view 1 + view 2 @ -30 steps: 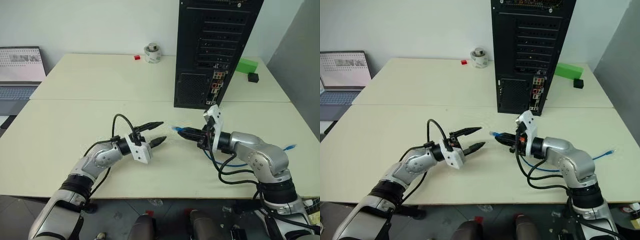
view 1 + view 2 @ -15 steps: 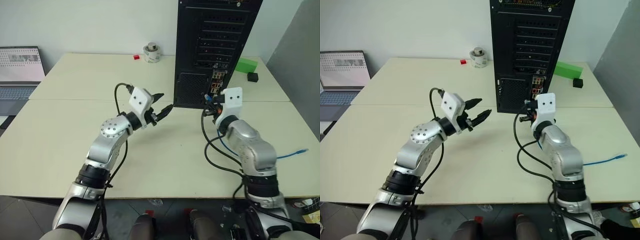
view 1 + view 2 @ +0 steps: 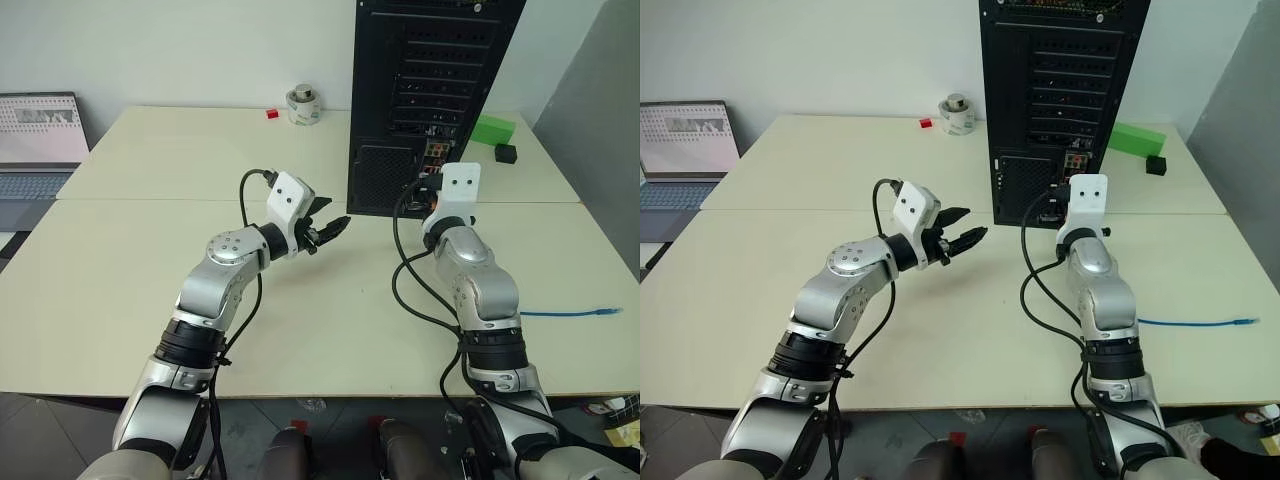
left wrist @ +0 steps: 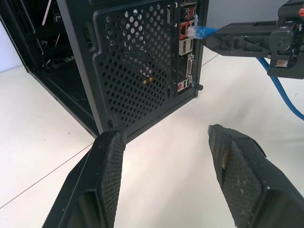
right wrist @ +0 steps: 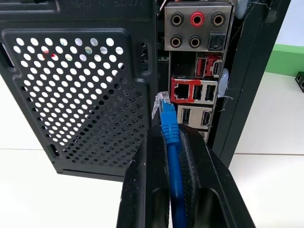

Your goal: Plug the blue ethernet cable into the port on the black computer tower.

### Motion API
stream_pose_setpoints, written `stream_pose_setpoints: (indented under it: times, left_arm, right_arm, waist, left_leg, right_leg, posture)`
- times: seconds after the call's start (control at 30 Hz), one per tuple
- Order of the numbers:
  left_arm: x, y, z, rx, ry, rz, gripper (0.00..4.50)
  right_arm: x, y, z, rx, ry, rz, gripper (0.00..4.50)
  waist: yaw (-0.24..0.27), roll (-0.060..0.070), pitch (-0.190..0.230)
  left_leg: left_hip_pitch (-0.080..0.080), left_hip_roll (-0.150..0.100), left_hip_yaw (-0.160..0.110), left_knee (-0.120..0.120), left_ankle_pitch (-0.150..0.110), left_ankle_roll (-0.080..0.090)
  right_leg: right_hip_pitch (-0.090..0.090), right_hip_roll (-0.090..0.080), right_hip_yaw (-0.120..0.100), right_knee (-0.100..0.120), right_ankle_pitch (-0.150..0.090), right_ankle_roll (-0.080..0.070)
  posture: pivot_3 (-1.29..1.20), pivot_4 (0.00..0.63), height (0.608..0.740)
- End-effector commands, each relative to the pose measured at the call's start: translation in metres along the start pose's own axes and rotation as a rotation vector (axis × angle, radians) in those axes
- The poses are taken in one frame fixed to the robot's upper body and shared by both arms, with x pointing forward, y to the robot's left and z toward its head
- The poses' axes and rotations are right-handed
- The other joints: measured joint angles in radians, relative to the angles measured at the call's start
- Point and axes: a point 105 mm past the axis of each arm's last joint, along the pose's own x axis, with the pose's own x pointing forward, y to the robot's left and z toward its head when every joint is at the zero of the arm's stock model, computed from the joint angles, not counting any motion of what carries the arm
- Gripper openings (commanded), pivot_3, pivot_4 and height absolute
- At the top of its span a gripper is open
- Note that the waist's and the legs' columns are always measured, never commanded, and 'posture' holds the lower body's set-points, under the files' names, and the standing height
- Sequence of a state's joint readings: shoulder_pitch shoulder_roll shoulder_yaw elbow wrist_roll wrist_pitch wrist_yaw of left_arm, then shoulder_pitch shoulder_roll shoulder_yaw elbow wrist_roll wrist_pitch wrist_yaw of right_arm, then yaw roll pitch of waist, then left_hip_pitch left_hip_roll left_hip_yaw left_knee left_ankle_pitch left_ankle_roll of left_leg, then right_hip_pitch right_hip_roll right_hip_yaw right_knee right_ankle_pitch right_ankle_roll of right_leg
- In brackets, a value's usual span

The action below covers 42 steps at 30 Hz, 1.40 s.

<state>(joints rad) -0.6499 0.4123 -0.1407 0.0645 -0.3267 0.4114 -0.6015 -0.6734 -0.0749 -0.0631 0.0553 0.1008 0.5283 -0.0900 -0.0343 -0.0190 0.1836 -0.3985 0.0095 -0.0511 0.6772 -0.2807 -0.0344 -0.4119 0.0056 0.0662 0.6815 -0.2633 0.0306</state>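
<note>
Right wrist view has the right end effector [image 5: 166,142] pinching the blue ethernet cable [image 5: 170,147], plug raised just short of the port [image 5: 180,90] on the black computer tower [image 5: 80,80], a touch off to its side. Grasp and approach look done; alignment and insertion remain. Left end effector [image 4: 164,142] hovers spread above the tabletop [image 3: 350,310].
</note>
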Motion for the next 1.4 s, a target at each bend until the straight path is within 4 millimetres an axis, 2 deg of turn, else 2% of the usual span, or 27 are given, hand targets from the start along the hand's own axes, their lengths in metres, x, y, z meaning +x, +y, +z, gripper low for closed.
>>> stream_pose_setpoints:
  times: [0.03,0.57,1.17,1.4]
  left_arm:
    - [-0.003,-0.002,0.017,0.038,-0.051,-0.001,2.9]
    - [-0.004,-0.006,0.02,0.046,-0.053,-0.031,2.9]
    - [-0.005,-0.01,0.023,0.068,-0.067,-0.085,2.9]
    - [-0.005,-0.011,0.023,0.08,-0.061,-0.091,2.9]
  right_arm:
    - [0.003,-0.004,0.02,0.017,-0.078,-0.019,0.01]
    - [0.011,-0.006,0.023,0.027,-0.096,-0.037,0.01]
    - [0.015,-0.017,0.015,0.081,-0.059,-0.09,0.01]
    - [0.017,-0.014,0.017,0.078,-0.051,-0.089,0.01]
  waist:
    - [0.0,0.0,0.0]
    - [0.0,0.0,0.0]
    - [0.0,0.0,0.0]
    - [0.001,0.0,0.0]
  left_leg:
    - [0.0,0.0,0.0,0.0,0.0,0.0]
    - [0.0,0.0,0.0,0.0,0.0,0.0]
    - [0.0,0.0,0.0,0.0,0.0,0.0]
    - [0.0,0.0,0.0,0.0,0.0,0.0]
  right_leg:
    - [0.0,0.0,0.0,0.0,0.0,0.0]
    - [0.0,0.0,0.001,0.0,0.0,0.0]
    - [0.0,0.0,0.001,0.0,0.0,0.0]
    - [0.0,0.0,0.001,0.0,0.0,0.0]
  posture:
    - [0.0,0.15,0.74]
    - [0.0,0.15,0.74]
    - [0.0,0.15,0.74]
    - [0.0,0.15,0.74]
